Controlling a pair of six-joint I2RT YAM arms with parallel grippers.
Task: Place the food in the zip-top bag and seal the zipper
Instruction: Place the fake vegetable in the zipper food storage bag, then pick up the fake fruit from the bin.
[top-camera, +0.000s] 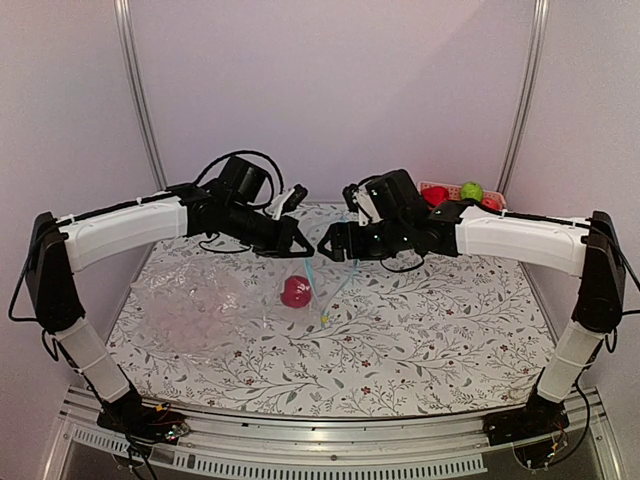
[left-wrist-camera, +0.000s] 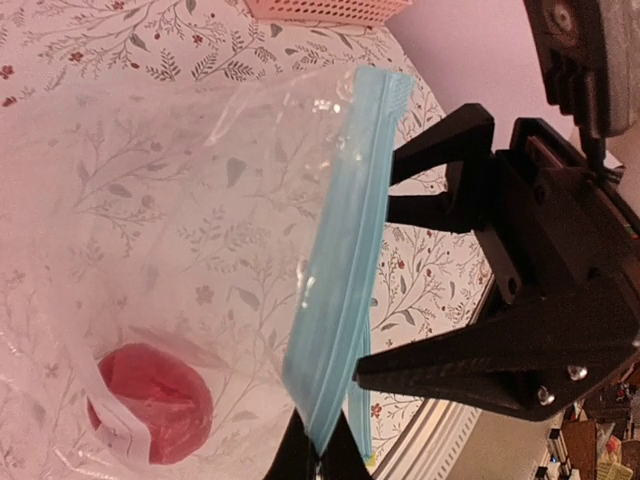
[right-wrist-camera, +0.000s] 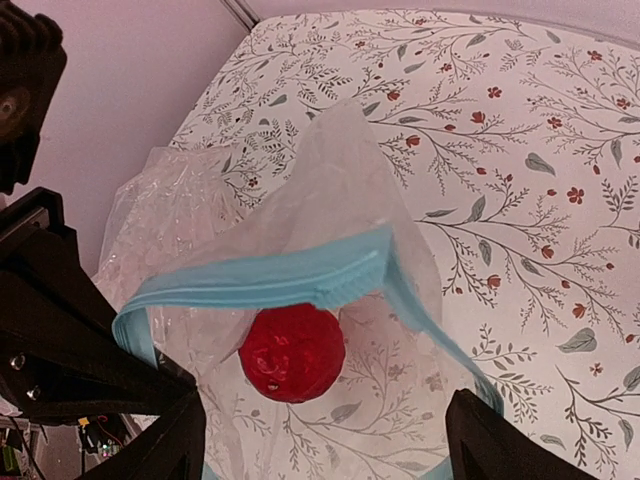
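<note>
The zip-top bag (top-camera: 300, 278) hangs between my two grippers over the middle of the table, and the red round food (top-camera: 296, 292) sits inside it near the bottom. My left gripper (left-wrist-camera: 322, 432) is shut on the blue-teal zipper (left-wrist-camera: 345, 250) near the middle of one side of the mouth. In that view the food (left-wrist-camera: 150, 402) shows through the clear wall. My right gripper (right-wrist-camera: 325, 415) stands open over the bag's mouth, one finger on each side, gripping nothing. Beneath it the zipper (right-wrist-camera: 270, 280) gapes, with the food (right-wrist-camera: 292, 352) below. Its fingertips (left-wrist-camera: 372, 368) sit close beside the strip.
A second piece of crinkled clear plastic (top-camera: 190, 300) lies on the floral tablecloth at the left. A pink lattice basket (top-camera: 432, 186) with green and red items stands at the back right, behind the right arm. Walls enclose the table on three sides.
</note>
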